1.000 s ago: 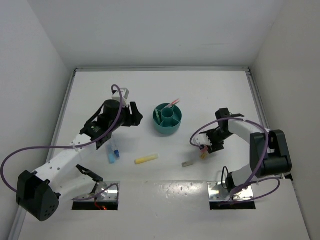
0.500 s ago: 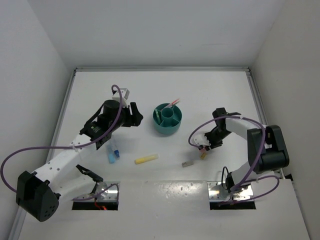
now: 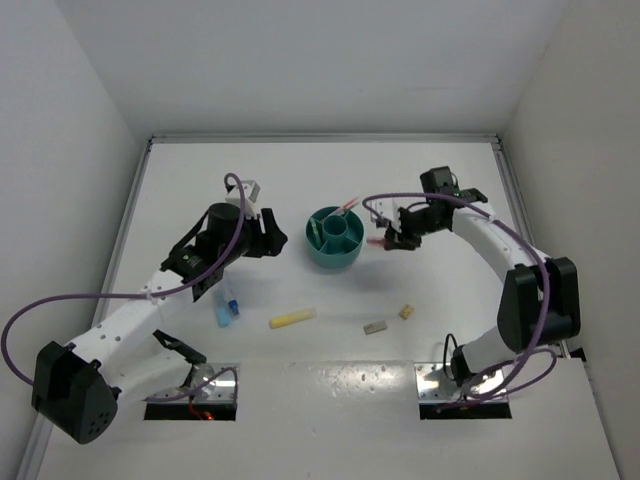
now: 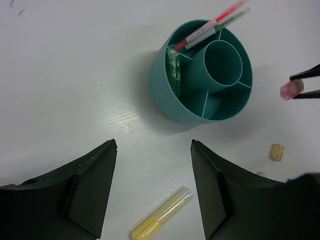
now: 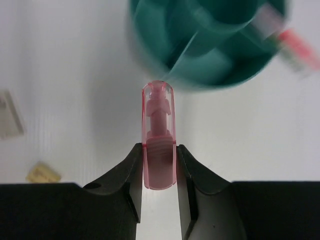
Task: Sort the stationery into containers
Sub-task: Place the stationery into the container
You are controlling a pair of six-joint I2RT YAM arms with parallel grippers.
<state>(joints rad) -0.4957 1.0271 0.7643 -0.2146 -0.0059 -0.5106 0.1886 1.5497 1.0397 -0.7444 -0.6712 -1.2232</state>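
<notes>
The round teal organiser (image 3: 336, 261) stands mid-table with a pink pen (image 4: 212, 28), a green pen (image 4: 236, 13) and a mint marker (image 4: 174, 70) in its ring compartments. My right gripper (image 3: 384, 239) hovers just right of it, shut on the pink marker (image 5: 159, 114), whose cap points toward the organiser (image 5: 220, 75). My left gripper (image 4: 154, 189) is open with nothing between its fingers, left of the organiser and above the table. On the table lie a yellow marker (image 3: 292, 318), a blue marker (image 3: 229, 310), a tan block (image 3: 406, 311) and a grey block (image 3: 375, 326).
White walls close the table in at the left, back and right. The left arm (image 3: 150, 300) stretches diagonally over the near-left part. Both arm bases sit at the near edge.
The right gripper shut on the pink marker beside the tan block, lifted it and carried it up-left to the organiser's right side. The left arm stayed still.
</notes>
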